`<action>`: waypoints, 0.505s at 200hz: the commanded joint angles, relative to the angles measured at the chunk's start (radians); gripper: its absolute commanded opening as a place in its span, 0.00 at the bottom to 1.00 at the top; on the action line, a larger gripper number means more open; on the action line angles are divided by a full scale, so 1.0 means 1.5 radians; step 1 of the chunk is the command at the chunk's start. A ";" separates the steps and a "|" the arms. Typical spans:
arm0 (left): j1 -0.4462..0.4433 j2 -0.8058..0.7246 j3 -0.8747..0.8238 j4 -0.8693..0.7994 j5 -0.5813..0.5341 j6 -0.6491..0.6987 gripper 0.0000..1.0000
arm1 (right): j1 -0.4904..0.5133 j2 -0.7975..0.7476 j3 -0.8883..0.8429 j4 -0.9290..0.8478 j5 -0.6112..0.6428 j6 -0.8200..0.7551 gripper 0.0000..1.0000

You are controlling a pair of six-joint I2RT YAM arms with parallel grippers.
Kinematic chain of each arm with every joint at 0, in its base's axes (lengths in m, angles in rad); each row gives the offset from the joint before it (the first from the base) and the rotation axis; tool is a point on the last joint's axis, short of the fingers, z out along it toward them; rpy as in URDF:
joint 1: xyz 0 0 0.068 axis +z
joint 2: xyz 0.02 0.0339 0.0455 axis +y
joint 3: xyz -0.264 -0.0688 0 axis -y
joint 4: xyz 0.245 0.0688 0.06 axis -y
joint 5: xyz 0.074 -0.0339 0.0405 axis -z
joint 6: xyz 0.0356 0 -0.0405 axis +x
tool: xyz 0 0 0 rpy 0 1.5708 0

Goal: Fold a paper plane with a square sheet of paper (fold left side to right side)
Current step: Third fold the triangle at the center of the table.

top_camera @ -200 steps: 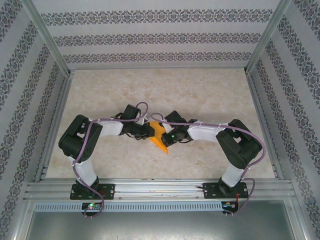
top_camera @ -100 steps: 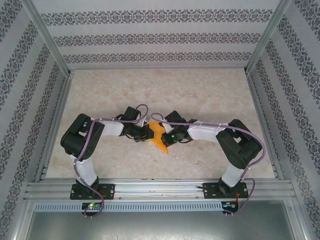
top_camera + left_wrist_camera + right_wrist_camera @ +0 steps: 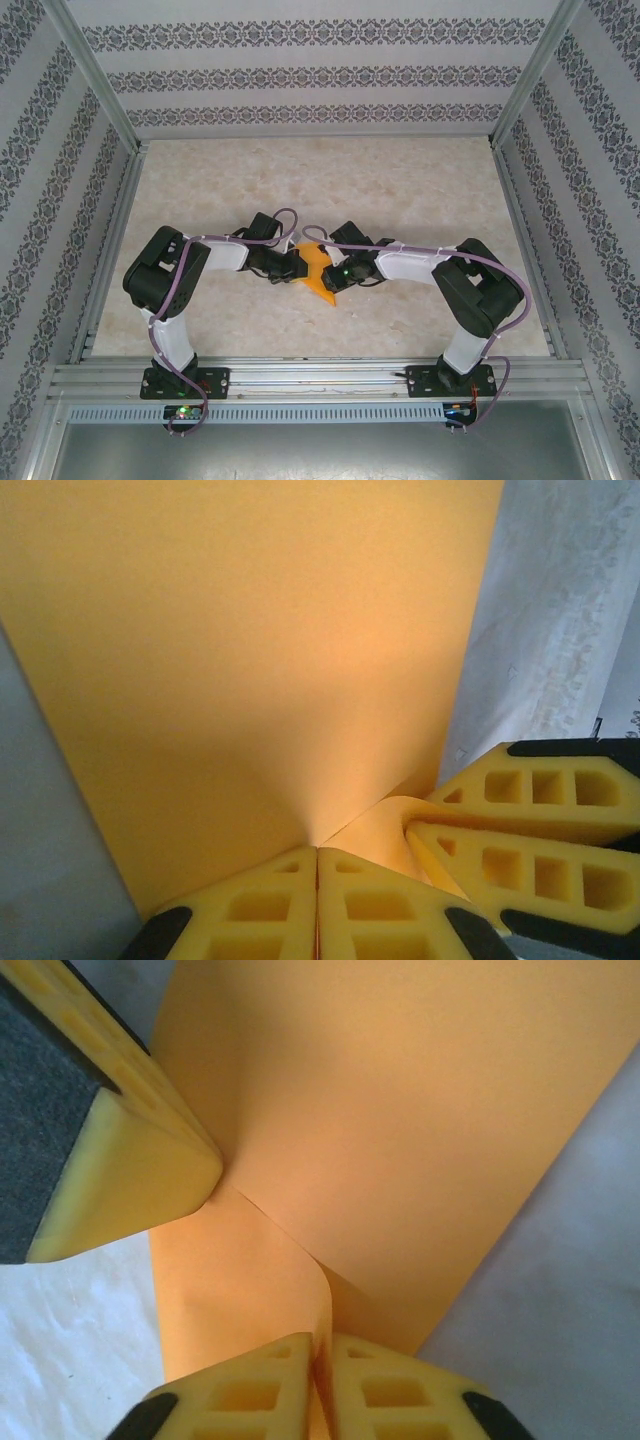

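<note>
The left gripper [image 3: 317, 868] pinches the orange sheet [image 3: 250, 660] with closed fingers. Just beside it, the right gripper [image 3: 320, 1355] clamps the same sheet.

Marbled table [image 3: 300, 170] (striped patterned walls [image 3: 300, 75]).

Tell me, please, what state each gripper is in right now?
Left gripper: closed, pinching the folded orange paper.
Right gripper: closed on the same paper, judging by its wrist view.
</note>
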 commanded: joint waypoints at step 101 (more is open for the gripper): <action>-0.008 0.039 -0.011 -0.049 -0.068 0.029 0.09 | -0.048 -0.144 -0.052 -0.053 -0.146 0.070 0.30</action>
